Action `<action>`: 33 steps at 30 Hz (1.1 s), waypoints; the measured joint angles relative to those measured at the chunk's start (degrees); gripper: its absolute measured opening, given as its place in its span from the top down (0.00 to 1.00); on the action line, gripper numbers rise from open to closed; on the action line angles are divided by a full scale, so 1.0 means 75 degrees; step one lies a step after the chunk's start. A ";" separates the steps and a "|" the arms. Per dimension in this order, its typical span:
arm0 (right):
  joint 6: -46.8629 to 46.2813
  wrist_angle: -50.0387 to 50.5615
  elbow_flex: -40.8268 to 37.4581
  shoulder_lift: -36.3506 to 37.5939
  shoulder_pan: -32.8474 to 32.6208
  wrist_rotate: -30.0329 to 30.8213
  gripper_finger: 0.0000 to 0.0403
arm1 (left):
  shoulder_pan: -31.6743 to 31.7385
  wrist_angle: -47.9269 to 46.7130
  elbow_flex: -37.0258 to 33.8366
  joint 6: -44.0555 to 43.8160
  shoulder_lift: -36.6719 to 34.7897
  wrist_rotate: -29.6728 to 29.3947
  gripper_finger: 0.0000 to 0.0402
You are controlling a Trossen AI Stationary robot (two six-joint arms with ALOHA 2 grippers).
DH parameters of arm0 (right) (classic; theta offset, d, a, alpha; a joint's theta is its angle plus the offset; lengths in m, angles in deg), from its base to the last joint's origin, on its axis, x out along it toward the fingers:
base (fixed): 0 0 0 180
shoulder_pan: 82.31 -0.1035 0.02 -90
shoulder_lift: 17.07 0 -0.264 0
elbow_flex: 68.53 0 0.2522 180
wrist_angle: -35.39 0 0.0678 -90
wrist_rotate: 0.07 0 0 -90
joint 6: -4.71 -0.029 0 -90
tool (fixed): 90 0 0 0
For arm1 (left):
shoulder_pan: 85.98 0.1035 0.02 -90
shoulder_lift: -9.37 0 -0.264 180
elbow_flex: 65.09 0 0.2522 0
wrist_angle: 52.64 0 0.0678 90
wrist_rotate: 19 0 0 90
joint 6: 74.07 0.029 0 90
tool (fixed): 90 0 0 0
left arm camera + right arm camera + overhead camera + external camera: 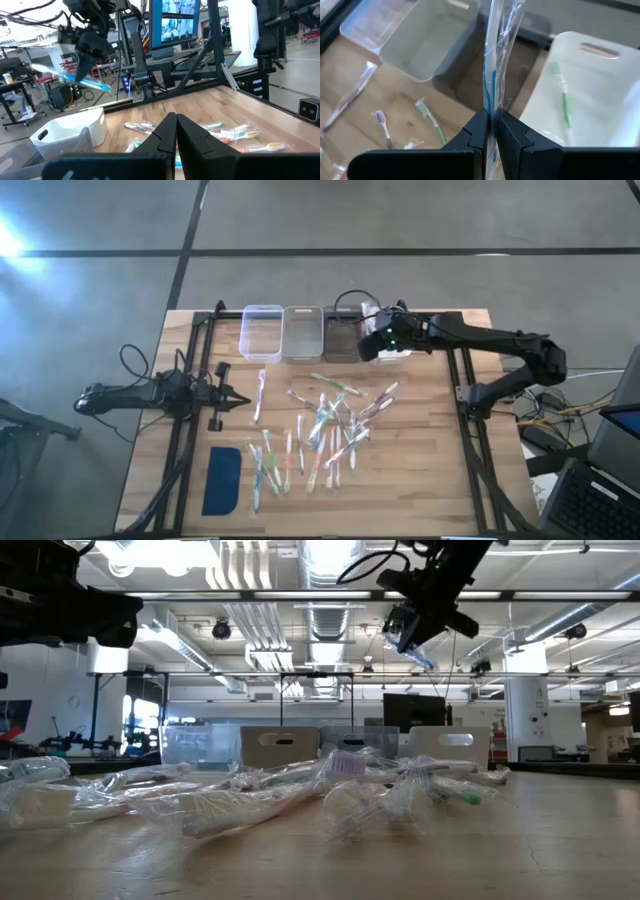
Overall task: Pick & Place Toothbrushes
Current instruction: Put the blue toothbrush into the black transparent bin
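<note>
Several wrapped toothbrushes (325,425) lie scattered on the middle of the wooden table. My right gripper (378,338) hangs above the row of bins at the far edge, over the seam between the dark grey bin (480,65) and the white bin (600,85). It is shut on a wrapped toothbrush with blue accents (495,60). A green toothbrush (563,102) lies inside the white bin. My left gripper (176,125) waits shut near the table's left edge, level, touching nothing. My right gripper pinches the blue-accented toothbrush about mid-length (491,107) between its two fingers, wrapper and all. The fingers slant down from the table's right side and lie across it. The toothbrush (75,77) is lifted clear above the bins, nearly level, sticking out on both sides of the fingers.
Four bins stand side by side at the far edge: a clear bin (262,332), a pale grey bin (302,332), the dark grey one and the white one. A flat dark-blue pad (222,480) lies near the front left. Black frame rails (465,390) run along both table sides.
</note>
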 joint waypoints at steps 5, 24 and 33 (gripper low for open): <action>0.0170 -0.0493 0.0031 -0.0538 0.0183 -0.0509 0.94 | 0.0002 -0.0002 0.0000 0.0000 0.0000 0.0000 0.96; 0.2334 0.0366 0.2795 -0.3019 0.1120 -0.1254 0.94 | 0.0007 -0.0001 0.0000 0.0001 0.0000 0.0000 0.96; 0.2462 0.0714 0.3366 -0.3591 0.1599 -0.1827 0.94 | 0.0005 0.0000 0.0000 0.0003 0.0000 0.0001 0.96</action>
